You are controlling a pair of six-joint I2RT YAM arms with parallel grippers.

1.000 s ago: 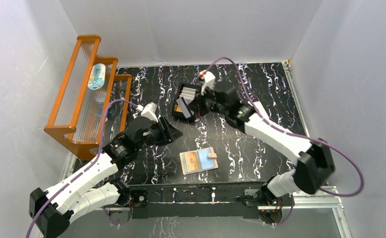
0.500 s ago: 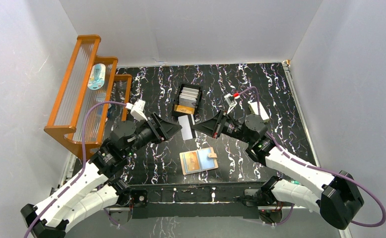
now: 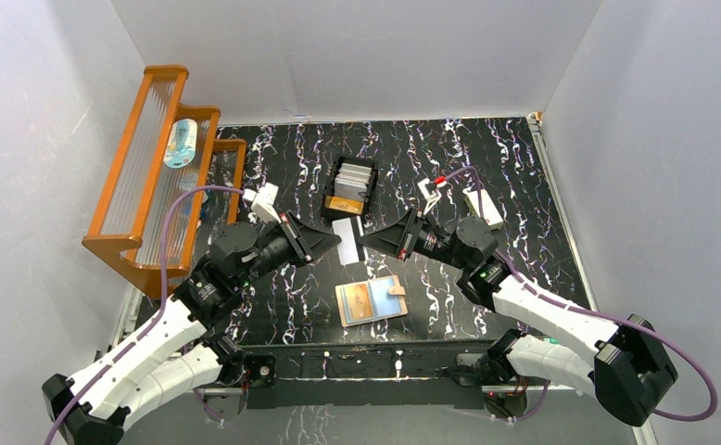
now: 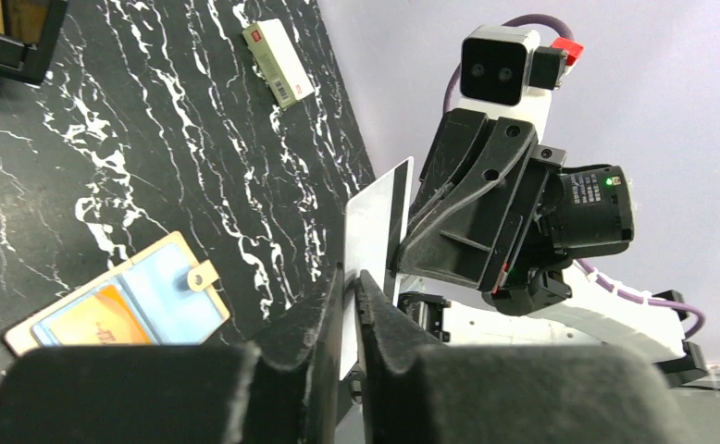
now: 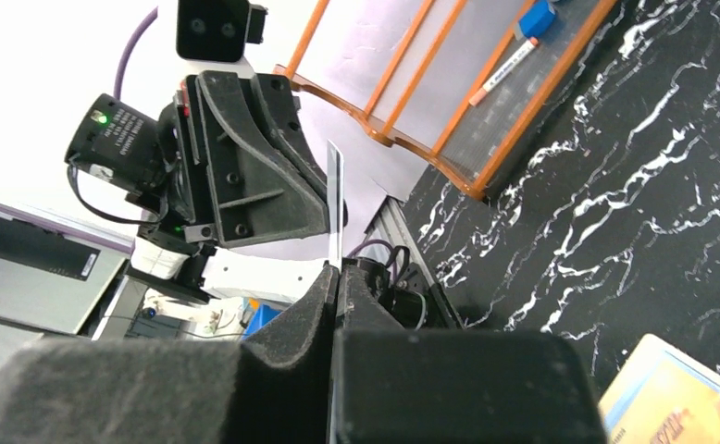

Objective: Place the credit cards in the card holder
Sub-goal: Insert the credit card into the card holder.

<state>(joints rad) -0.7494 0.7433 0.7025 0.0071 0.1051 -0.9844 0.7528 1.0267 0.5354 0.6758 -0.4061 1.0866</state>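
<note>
Card (image 3: 345,239): white, held off the surface (image 3: 486,158), and your left jaws and right jaws are both clamped on it from opposite edges.
Holder (image 3: 372,300): lies open, just below and nearer you than the jaws.
Tray (image 3: 327,197) with more cards (image 3: 352,174): just beyond the jaws.

A whitish credit card (image 3: 346,229) is held between the tips of the two arms over the black marbled table (image 3: 524,176). The left gripper (image 3: 332,243) meets its left edge and the right gripper (image 3: 364,240) its right edge; the jaw gaps cannot be made out from here. The card holder (image 3: 371,300) lies open and flat just nearer the bases, apart from both grippers. Behind the card sits a black tray (image 3: 327,198) holding further cards (image 3: 355,174). A white box (image 3: 483,206) lies to the right, and an orange rack (image 3: 144,185) stands at the left edge.
</note>
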